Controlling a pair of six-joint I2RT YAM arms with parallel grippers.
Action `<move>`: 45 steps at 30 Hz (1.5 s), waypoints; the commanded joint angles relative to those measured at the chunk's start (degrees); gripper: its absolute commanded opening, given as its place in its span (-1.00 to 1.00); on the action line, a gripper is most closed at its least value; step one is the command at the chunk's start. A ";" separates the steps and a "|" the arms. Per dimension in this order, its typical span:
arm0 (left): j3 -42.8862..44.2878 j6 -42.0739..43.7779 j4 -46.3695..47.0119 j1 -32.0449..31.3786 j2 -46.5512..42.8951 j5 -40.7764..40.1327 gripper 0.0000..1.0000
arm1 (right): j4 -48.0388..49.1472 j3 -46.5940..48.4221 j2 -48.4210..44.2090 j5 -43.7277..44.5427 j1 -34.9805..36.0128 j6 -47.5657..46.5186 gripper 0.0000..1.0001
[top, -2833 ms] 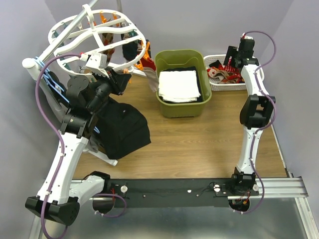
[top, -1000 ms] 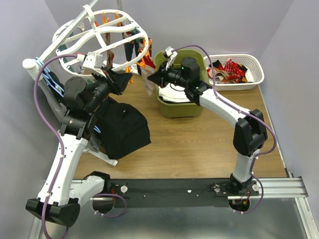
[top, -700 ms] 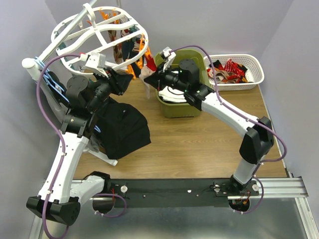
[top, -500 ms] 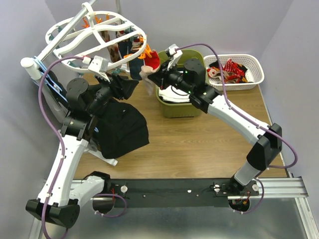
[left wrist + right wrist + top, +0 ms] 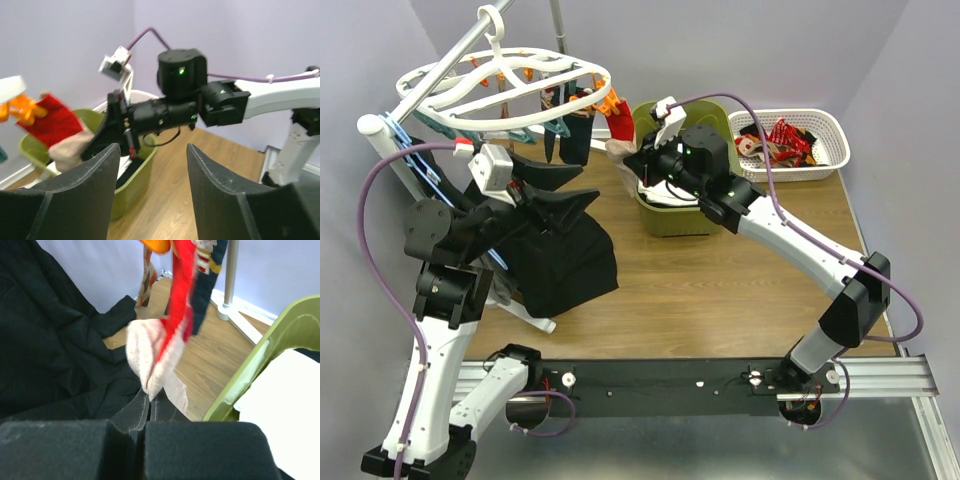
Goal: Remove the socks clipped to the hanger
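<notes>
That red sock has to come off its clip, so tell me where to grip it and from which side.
Grip the red sock at its beige toe. It hangs from the orange clip by its upper end, so the toe is the free, lowest part. Come in low from the side of the green bin, under the hanger. The right pincer is shut on that toe now.
</notes>
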 commanded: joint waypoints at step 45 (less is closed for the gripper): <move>25.34 -29.93 -20.67 -24.30 29.82 -73.80 0.21 | -1.12 -6.85 -10.81 25.28 13.80 -11.13 -0.99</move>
